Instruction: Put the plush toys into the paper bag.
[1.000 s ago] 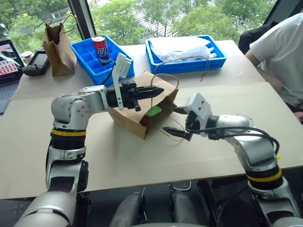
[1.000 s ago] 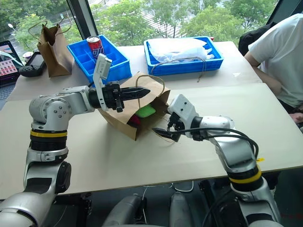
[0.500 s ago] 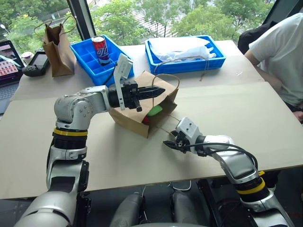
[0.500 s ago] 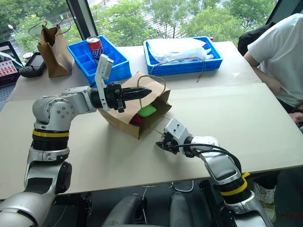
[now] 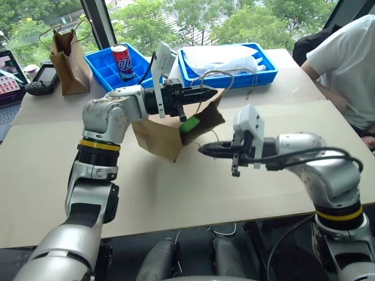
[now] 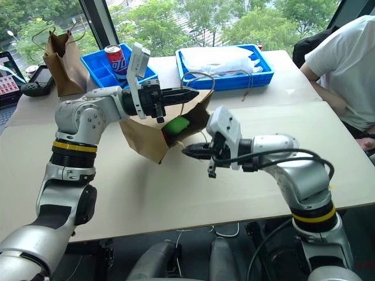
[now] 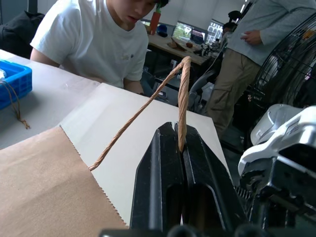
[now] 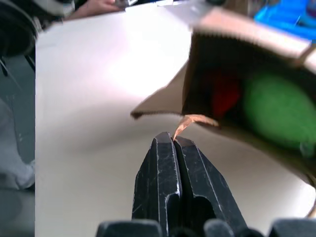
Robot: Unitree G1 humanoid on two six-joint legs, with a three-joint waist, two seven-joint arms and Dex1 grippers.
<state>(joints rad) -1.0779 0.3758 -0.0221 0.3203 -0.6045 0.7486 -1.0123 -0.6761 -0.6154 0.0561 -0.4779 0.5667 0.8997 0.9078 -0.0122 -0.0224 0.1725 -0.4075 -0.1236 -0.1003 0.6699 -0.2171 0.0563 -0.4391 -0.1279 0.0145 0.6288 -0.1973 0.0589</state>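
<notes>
While my left gripper (image 5: 212, 92) points level across the table (image 5: 176, 193), its jaws are pressed tight together on one twisted handle (image 7: 183, 94) of the paper bag (image 5: 157, 136), and the loop rises out from between the black fingers. My right gripper (image 5: 202, 150) reaches in from the other side, its jaws also fully closed, with the end of the bag's other handle (image 8: 190, 121) pinched at the very tips.

Between the two grippers the bag hangs tilted, its mouth turned toward my right arm and one lower corner resting on the table. Inside the mouth sits the light-green plush toy (image 5: 188, 124), and beside it, deeper in the bag, I can see the red chili toy (image 8: 224, 94). Both toys lie within the paper walls.

Behind the bag stand two blue trays. The divided tray (image 5: 106, 65) holds a red can (image 5: 122, 61) upright in one compartment. The other tray (image 5: 266, 63) carries a white cloth bundle (image 5: 220, 57). At the far left corner a narrower dark brown bag (image 5: 64, 56) stands upright, with a black controller (image 5: 40, 80) and a laptop (image 5: 9, 73) next to it. A person in a white shirt (image 5: 343, 64) sits at the right edge of the table.
</notes>
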